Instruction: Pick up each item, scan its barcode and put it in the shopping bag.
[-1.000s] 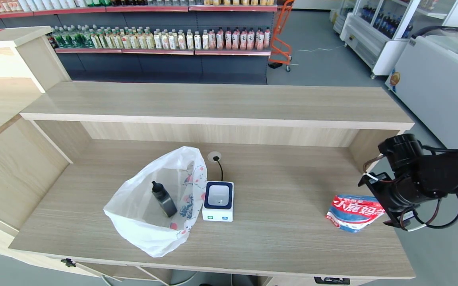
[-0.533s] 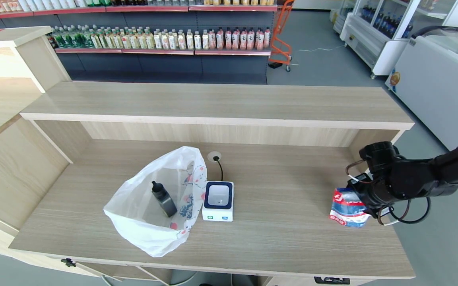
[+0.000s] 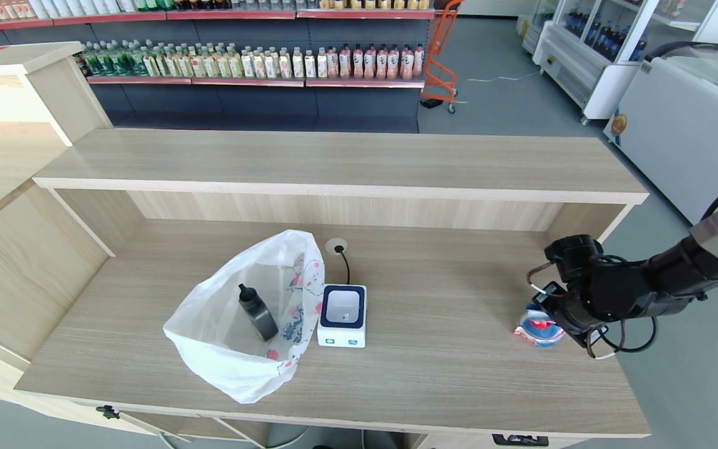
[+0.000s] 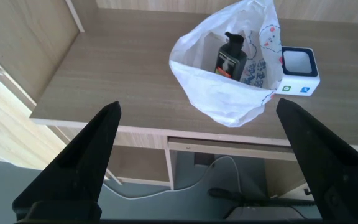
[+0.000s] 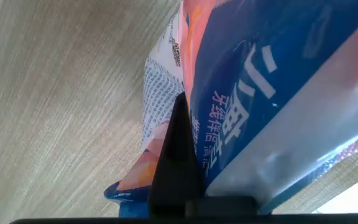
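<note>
We found the pouch [image 3: 538, 327] on the counter [image 3: 446, 374], well right of the scanner [image 3: 342, 315], with the right tool [image 3: 560, 317] set against its side away from the scanner. One finger [image 5: 178, 155] lay along the pouch's face; the tool was closed on it. The left tool [image 4: 199, 106] stood wide and empty, left of the scanner, short of the shopping bag [image 3: 222, 362]. We judged the right arm nearer, and the carry to run leftward.
</note>
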Controlling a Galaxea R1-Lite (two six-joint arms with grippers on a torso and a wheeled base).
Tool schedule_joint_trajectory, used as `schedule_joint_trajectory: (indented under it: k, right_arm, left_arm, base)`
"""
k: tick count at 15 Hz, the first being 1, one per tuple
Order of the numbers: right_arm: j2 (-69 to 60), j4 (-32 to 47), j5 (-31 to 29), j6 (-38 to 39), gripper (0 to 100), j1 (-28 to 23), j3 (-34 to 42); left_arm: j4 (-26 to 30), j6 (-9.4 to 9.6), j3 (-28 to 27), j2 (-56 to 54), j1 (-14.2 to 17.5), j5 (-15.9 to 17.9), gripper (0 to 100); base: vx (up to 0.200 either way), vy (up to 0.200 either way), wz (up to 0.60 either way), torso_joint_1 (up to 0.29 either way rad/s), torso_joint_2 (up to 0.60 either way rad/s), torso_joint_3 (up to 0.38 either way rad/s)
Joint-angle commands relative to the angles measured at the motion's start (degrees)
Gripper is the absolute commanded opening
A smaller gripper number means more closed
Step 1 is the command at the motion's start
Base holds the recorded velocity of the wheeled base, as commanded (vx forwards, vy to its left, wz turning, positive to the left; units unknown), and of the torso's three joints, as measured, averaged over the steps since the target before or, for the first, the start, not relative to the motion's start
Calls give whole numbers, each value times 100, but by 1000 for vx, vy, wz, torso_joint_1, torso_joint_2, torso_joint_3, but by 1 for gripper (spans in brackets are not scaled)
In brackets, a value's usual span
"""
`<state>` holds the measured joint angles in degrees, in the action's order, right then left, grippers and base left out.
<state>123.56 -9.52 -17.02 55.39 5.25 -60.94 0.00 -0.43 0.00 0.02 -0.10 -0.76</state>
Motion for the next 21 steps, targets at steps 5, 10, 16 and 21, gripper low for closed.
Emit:
schedule_joint_trajectory:
  k: [5, 10, 16, 21]
  right_arm:
    - [-2354, -155, 1218, -2015, 0, -24, 636]
    - [-3849, -410, 4892, -4590, 0, -33, 1805]
    - [-4068, -437, 7810, -5293, 0, 72, 2148]
    - [-4130, -437, 7916, -5337, 0, 406, 2227]
  left_arm:
    - [0, -10, 0, -2, 1, -4, 100]
    - [0, -1, 0, -2, 1, 5, 100]
    - [0, -1, 0, -2, 1, -4, 100]
    - [0, -10, 0, -2, 1, -4, 100]
  base:
    - [0, 0, 0, 0, 0, 0]
    - [0, 0, 0, 0, 0, 0]
    - [0, 0, 0, 0, 0, 0]
    - [0, 0, 0, 0, 0, 0]
